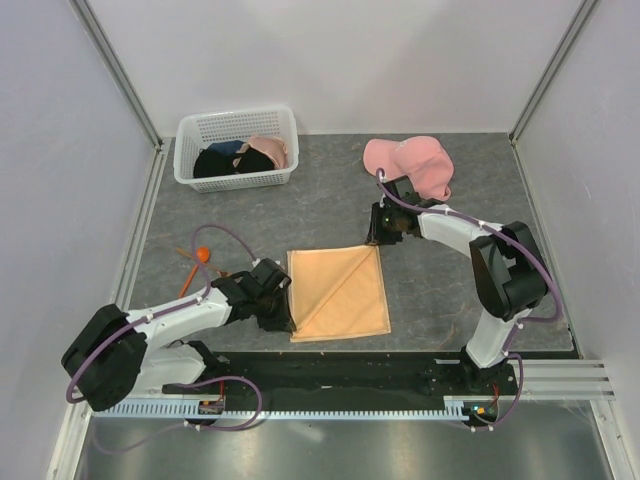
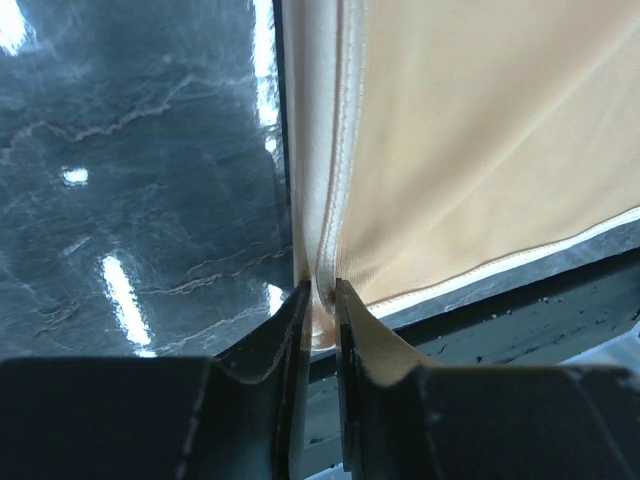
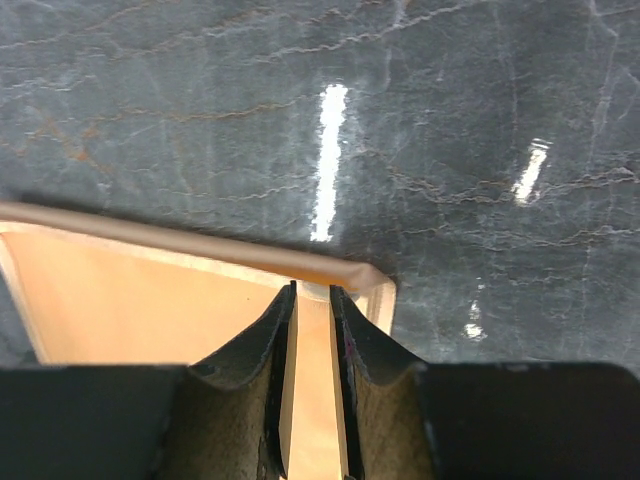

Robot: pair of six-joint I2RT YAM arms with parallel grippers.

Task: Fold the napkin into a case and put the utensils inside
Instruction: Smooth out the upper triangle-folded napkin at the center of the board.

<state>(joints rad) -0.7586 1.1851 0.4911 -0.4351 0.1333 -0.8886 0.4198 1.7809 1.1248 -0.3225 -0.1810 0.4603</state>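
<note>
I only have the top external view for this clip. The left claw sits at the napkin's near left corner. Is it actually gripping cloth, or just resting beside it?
Observer: It is gripping. In the left wrist view the left claw is pinched shut on the napkin, with the hemmed edge bunched between its fingers.
Operator: And the right claw at the far right corner?
Observer: In the right wrist view the right claw is still slightly open over that corner. Peach cloth shows in the narrow gap, and the far hem looks raised off the table.
</note>
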